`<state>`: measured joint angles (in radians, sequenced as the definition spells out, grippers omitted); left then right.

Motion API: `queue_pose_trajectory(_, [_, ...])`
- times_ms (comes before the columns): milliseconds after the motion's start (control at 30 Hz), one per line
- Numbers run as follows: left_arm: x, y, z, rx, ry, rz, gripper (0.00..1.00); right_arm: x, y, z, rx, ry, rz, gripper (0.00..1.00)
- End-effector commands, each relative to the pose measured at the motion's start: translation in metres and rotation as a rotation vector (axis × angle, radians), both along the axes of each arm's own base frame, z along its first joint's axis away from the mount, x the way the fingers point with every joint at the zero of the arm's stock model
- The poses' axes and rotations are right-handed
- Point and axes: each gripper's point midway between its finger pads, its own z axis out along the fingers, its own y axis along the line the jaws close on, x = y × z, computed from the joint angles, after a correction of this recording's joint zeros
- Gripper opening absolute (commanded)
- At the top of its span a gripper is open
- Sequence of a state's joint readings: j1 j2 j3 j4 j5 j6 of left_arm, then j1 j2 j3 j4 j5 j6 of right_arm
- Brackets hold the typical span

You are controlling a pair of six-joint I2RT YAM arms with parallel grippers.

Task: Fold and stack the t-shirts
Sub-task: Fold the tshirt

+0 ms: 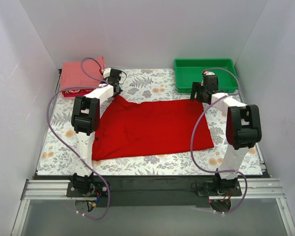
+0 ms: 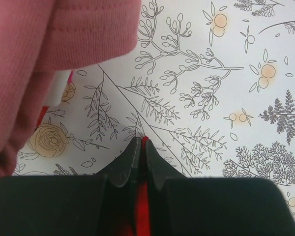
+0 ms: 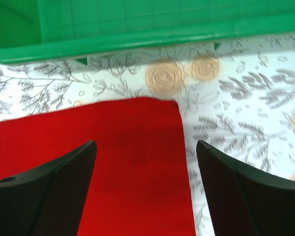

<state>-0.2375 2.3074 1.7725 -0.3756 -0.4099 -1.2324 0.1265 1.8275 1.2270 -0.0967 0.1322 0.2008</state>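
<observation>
Tray (image 3: pixel 137 42) just beyond right claw (image 3: pixel 146 143), spread wide over red t-shirt (image 1: pixel 152 128); left claw (image 2: pixel 140 141) pinching its corner beside salmon-pink stack (image 1: pixel 78 76).

The top external camera sits above and behind both arm bases, looking down and forward over the whole table (image 1: pixel 152 164). The left wrist camera rides very close to the table and faces forward along the left arm's fingers (image 2: pixel 125 167), which lie at its bottom edge. The salmon-pink t-shirt (image 2: pixel 39 49) fills the area beyond and left of the fingertips. The right wrist camera hangs slightly higher, looking down between the right arm's fingers (image 3: pixel 54 182) at a corner of the red t-shirt (image 3: pixel 132 162), with the green tray (image 3: pixel 137 37) beyond the fingertips. The overhead view holds both patches, each just ahead of its arm's fingers.
</observation>
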Motion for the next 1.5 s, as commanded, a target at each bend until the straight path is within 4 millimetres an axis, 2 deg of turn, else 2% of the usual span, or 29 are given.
queue_pose_trajectory(0, [0.005,0.001,0.048,-0.029,-0.092,0.006,0.00,0.037,0.003,0.015,-0.020,-0.102,0.034,0.85])
queue_pose_trajectory(133, [0.002,0.003,0.051,-0.024,-0.093,0.009,0.00,0.047,-0.007,0.004,-0.066,-0.088,0.001,0.79])
queue_pose_trajectory(200, [0.001,0.003,0.056,-0.027,-0.101,0.010,0.00,0.052,-0.008,0.004,-0.068,-0.107,-0.003,0.77])
queue_pose_trajectory(300, [-0.002,0.003,0.060,-0.033,-0.108,0.008,0.00,0.056,-0.008,-0.007,-0.068,-0.101,-0.002,0.71])
queue_pose_trajectory(400, [-0.004,0.004,0.066,-0.036,-0.122,0.010,0.00,0.059,-0.005,-0.017,-0.053,-0.083,0.009,0.60])
queue_pose_trajectory(433, [-0.005,0.004,0.067,-0.035,-0.123,0.009,0.00,0.059,-0.004,-0.021,-0.052,-0.076,0.014,0.53])
queue_pose_trajectory(667, [-0.007,0.003,0.072,-0.044,-0.130,0.007,0.00,0.055,-0.008,-0.025,-0.055,-0.066,0.000,0.50])
queue_pose_trajectory(933, [-0.015,0.004,0.078,-0.054,-0.139,0.007,0.00,0.049,-0.014,-0.030,-0.064,-0.036,-0.023,0.39])
queue_pose_trajectory(1000, [-0.016,0.004,0.081,-0.057,-0.146,0.008,0.00,0.050,-0.015,-0.031,-0.060,-0.032,-0.026,0.32])
queue_pose_trajectory(1133, [-0.016,0.003,0.084,-0.067,-0.152,0.003,0.00,0.049,-0.015,-0.030,-0.060,-0.032,-0.026,0.11])
queue_pose_trajectory(1233, [-0.018,0.001,0.087,-0.079,-0.154,-0.002,0.00,0.047,-0.016,-0.023,-0.064,-0.042,-0.028,0.01])
queue_pose_trajectory(1467, [-0.032,0.000,0.093,-0.112,-0.157,0.006,0.00,0.044,-0.013,-0.005,-0.051,-0.075,-0.011,0.01])
